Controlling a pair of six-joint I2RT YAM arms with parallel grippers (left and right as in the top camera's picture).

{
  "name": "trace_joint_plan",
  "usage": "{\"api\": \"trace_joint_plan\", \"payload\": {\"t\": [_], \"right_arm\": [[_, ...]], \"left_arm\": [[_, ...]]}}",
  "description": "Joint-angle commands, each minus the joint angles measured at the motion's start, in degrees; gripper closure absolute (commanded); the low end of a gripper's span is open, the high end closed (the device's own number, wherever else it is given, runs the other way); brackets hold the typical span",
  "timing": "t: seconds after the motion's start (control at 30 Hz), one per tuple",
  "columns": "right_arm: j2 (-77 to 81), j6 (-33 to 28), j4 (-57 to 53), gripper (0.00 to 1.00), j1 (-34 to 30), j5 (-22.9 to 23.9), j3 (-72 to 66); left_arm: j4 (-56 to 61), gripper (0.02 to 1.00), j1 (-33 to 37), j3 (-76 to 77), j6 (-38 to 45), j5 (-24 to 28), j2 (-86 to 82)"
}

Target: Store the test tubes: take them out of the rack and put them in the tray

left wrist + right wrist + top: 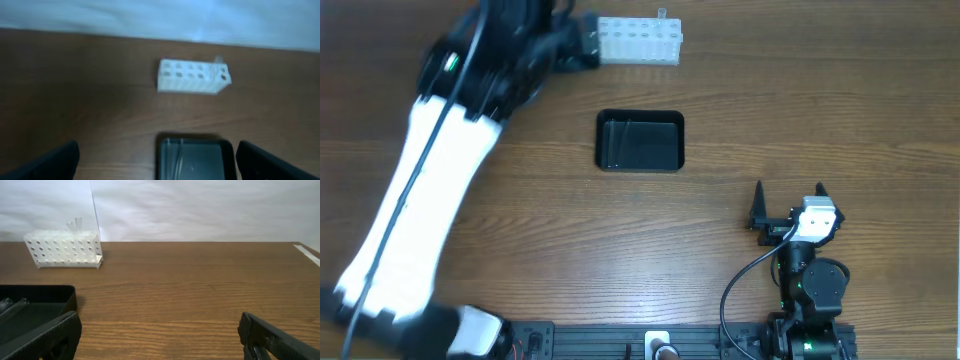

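Left gripper (157,150) hangs wide open and empty, raised near the tray (196,142) and facing the rack (192,82). One tube (218,60) stands at its end, probably the next pick. Right gripper (788,205) sits open, well clear.

Open table (770,100) separates the rack (638,42) from the tray (640,141); the left arm (430,190) crowds the rack's left end, its right end free.
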Motion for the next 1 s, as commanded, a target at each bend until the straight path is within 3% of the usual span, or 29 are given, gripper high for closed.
{"api": "trace_joint_plan", "payload": {"t": [0.03,0.2,0.33,1.0], "right_arm": [[-0.5,-0.1,-0.2,0.007,-0.3,-0.5,-0.3],[-0.5,-0.1,-0.2,0.009,-0.3,-0.5,-0.3],[-0.5,-0.1,-0.2,0.007,-0.3,-0.5,-0.3],[-0.5,-0.1,-0.2,0.007,-0.3,-0.5,-0.3]], "left_arm": [[8.4,0.023,1.5,-15.0,0.0,-1.1,-11.1],[26.5,0.02,4.7,-32.5,0.1,-0.9,-22.8],[38.3,0.02,9.4,-46.0,0.1,2.4,-33.0],[80.9,0.02,22.4,-91.4,0.0,4.8,-74.7]]}}
